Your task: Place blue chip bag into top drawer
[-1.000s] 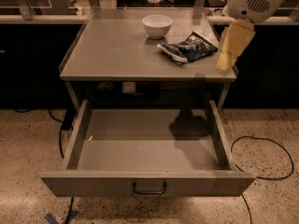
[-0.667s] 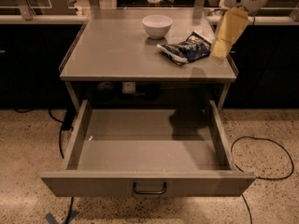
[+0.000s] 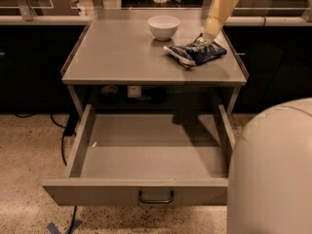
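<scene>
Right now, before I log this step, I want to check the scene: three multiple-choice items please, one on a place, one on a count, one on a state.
1. Where is the tool? A) near the floor B) by the blue chip bag's far edge, right side of the tabletop C) at the left front corner
2. How many bowls stand on the tabletop? A) one B) two C) three
3. The top drawer is: A) shut B) pulled open C) removed
Answers: 1 B, it reaches down to the bag's far edge; 2 A, only the white bowl shows; 3 B, its floor shows.
</scene>
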You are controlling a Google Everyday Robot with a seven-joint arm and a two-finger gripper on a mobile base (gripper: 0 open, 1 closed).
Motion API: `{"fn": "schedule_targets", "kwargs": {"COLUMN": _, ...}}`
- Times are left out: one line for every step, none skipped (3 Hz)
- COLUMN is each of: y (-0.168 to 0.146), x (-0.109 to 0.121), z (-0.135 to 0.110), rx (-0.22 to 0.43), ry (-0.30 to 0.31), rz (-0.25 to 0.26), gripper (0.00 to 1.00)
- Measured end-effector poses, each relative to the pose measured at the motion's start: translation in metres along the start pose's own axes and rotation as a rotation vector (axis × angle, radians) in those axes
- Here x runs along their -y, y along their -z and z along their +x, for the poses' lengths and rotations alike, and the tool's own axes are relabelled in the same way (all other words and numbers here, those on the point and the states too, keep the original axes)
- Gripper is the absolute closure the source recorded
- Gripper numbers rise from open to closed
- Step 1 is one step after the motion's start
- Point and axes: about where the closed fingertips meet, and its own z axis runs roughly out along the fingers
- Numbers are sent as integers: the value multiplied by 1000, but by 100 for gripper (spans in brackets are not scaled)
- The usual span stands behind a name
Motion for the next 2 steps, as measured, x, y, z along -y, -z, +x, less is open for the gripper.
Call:
{"fn": "schedule_targets", "kwargs": {"y": 0, "x": 12, "z": -6, "rx": 25, "ry": -2, "rz": 38, "gripper": 0}}
{"fn": "schedule_targets", "kwargs": {"y": -1, "x": 12, "z": -7, "rx": 28, "ry": -1, "rz": 40, "gripper": 0}}
